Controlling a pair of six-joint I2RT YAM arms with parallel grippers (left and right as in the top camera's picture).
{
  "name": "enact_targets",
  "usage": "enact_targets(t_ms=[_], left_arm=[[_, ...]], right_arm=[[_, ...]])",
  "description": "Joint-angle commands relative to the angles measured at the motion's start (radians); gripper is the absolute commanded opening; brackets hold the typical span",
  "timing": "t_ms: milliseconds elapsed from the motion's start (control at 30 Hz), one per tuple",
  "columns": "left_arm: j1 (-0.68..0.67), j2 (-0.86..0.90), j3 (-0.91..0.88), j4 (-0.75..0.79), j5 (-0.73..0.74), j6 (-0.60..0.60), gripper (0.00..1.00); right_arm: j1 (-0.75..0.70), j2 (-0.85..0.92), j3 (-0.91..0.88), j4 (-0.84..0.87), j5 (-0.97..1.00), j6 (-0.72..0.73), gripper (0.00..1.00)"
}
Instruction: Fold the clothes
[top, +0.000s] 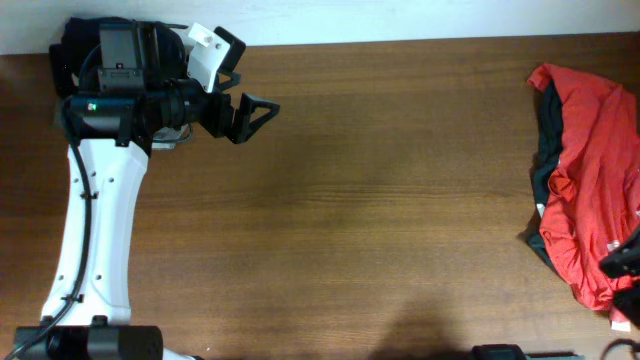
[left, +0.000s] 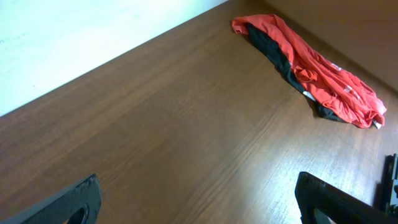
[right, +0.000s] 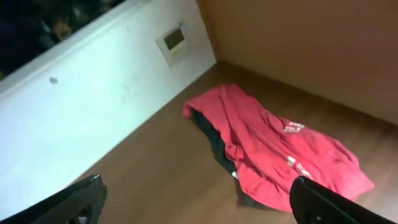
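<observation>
Clothes (top: 590, 170) lie heaped, unfolded, at the right edge of the desk (top: 380, 200), awaiting pickup. Left fingers (left: 78, 200) and right fingers (right: 326, 202) stand released, holding nothing. Judged: folding not started.

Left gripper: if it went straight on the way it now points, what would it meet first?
Most likely the wooden table: the open left gripper looks angled down at it, with nothing between. The red garment lies farther off, right of that line, though depth is hard to judge.
</observation>
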Motion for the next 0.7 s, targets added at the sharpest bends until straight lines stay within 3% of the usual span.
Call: enact_targets(t_ms=[0,300,567,667], left_arm=[[-0.002,-0.008,-0.003,0.002,0.014,0.019,0.99],[-0.002,-0.008,-0.003,0.002,0.014,0.019,0.99],[-0.002,-0.008,-0.003,0.002,0.014,0.019,0.99],[-0.002,-0.008,-0.003,0.002,0.014,0.019,0.99]], right_arm=[[-0.037,-0.104,-0.232,0.121,-0.036,0.008,0.99],[-0.038,-0.413,-0.956,0.665,-0.117,0.008,0.99],[-0.037,-0.592,-1.384,1.048,-0.225,0.008,0.99],[-0.031,-0.63,-1.462,1.115,-0.246,0.008,0.99]])
